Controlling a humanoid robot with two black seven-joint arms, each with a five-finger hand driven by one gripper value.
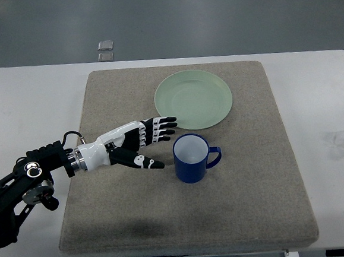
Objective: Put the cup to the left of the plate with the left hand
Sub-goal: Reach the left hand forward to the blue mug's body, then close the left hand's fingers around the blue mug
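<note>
Blue ceramic cup (191, 158) with a white inside stands upright on the grey felt mat (254, 187) — just below the pale green round plate (193, 99), handle pointing right. The black-and-white left hand (138, 143) reaches toward it, fingers spread and holding nothing, thumb tip just short of the cup's wall — its arm is cut off at the left edge.

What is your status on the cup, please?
Left hand open, beside blue cup, not gripping. Cup upright, below green plate. Nothing in the way.
</note>
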